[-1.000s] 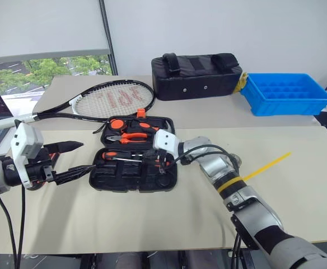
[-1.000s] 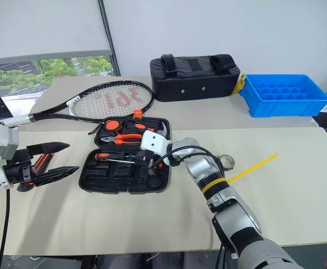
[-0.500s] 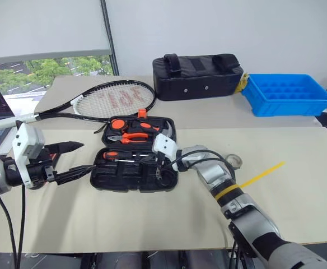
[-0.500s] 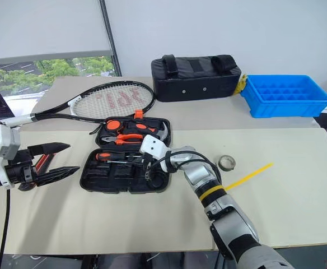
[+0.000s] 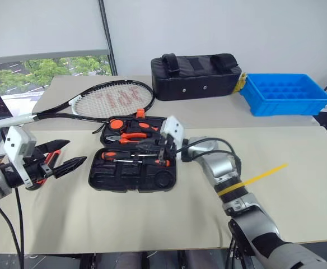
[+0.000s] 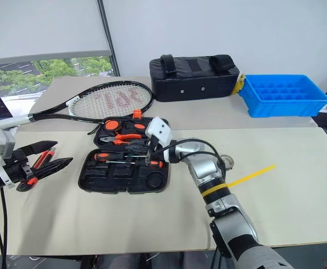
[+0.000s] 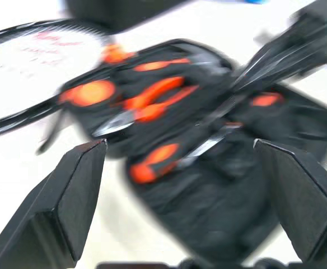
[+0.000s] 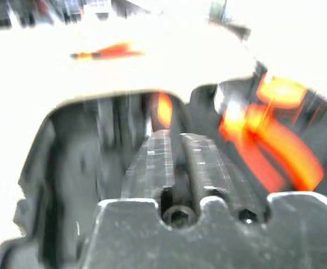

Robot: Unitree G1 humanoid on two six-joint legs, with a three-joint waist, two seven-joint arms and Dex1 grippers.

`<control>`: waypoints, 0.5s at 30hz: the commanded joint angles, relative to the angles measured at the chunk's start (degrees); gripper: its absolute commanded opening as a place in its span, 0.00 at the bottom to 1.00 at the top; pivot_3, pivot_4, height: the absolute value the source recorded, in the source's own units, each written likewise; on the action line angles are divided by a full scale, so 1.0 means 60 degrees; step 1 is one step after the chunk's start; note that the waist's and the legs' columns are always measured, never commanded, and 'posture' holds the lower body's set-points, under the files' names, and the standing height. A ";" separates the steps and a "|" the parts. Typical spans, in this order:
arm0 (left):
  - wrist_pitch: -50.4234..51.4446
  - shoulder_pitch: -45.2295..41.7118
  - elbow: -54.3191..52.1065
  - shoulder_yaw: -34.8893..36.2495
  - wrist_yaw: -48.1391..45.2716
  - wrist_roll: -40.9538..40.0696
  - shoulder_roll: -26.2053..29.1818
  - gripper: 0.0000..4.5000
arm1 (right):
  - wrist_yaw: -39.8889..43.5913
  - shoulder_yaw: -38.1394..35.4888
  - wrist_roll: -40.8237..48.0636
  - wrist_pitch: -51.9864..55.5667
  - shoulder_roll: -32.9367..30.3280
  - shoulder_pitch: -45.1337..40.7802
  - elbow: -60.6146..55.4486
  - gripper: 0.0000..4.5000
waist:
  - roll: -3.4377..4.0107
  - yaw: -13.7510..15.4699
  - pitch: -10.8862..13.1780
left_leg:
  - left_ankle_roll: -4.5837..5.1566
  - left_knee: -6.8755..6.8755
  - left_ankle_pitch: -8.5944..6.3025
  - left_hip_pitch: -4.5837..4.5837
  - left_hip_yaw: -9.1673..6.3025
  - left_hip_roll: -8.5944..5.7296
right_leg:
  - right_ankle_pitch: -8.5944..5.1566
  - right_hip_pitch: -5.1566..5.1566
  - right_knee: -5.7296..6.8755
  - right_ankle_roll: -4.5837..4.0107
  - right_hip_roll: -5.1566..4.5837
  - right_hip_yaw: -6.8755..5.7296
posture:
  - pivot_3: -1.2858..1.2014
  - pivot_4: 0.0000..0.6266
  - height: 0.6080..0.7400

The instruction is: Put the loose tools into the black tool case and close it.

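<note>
Your right gripper (image 5: 162,151) has lifted off the near half of the tool case (image 6: 124,178) since a sec ago and now hangs over its middle, by the screwdrivers (image 5: 131,154). In the right wrist view its fingers look nearly together w/ nothing obvious between them; can't tell for sure. Probably a tool was just seated, so more loading or the lid comes next.

Left gripper (image 5: 56,158) shifted outward, jaws wide, empty, well apart from the case.

The case lies open on the table (image 5: 298,185), near the racket (image 5: 110,100). The right eye view shows a small grey roll (image 6: 226,161) beside your forearm and an orange tool (image 6: 39,160) under the left claw, both still loose. The left eye view hides the roll.
</note>
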 commanded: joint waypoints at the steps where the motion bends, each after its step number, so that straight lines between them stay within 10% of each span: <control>1: -0.0440 -0.0475 0.1560 0.0753 0.1807 0.0798 -0.0186 1.00 | 0.0536 -0.0623 0.1029 0.0359 -0.0481 0.0102 -0.1395 0.51 | -0.0002 0.0017 -0.0001 | 0.0010 -0.0005 -0.0006 0.0000 -0.0004 0.0002 | 0.0000 0.0002 -0.0011 0.0000 0.0003 -0.0005 | 0.52 0.24 0.79; 7: -0.0706 -0.0919 0.3793 0.0650 0.3133 0.1725 -0.0046 1.00 | 0.1407 -0.1089 0.2135 0.0818 -0.1483 0.0577 -0.2454 0.98 | -0.0010 0.0051 -0.0001 | 0.0042 -0.0014 -0.0027 -0.0001 -0.0006 -0.0001 | 0.0001 0.0001 -0.0023 0.0000 -0.0021 -0.0017 | 0.52 0.24 0.79; 15: -0.0687 -0.2334 0.6228 0.0081 0.3916 0.2214 -0.0157 1.00 | 0.1920 -0.0982 0.2448 0.0934 -0.2268 0.0954 -0.2840 1.00 | -0.0014 0.0215 -0.0002 | 0.0005 -0.0020 -0.0067 0.0004 -0.0007 -0.0002 | 0.0006 -0.0008 -0.0022 -0.0009 -0.0048 -0.0043 | 0.52 0.24 0.79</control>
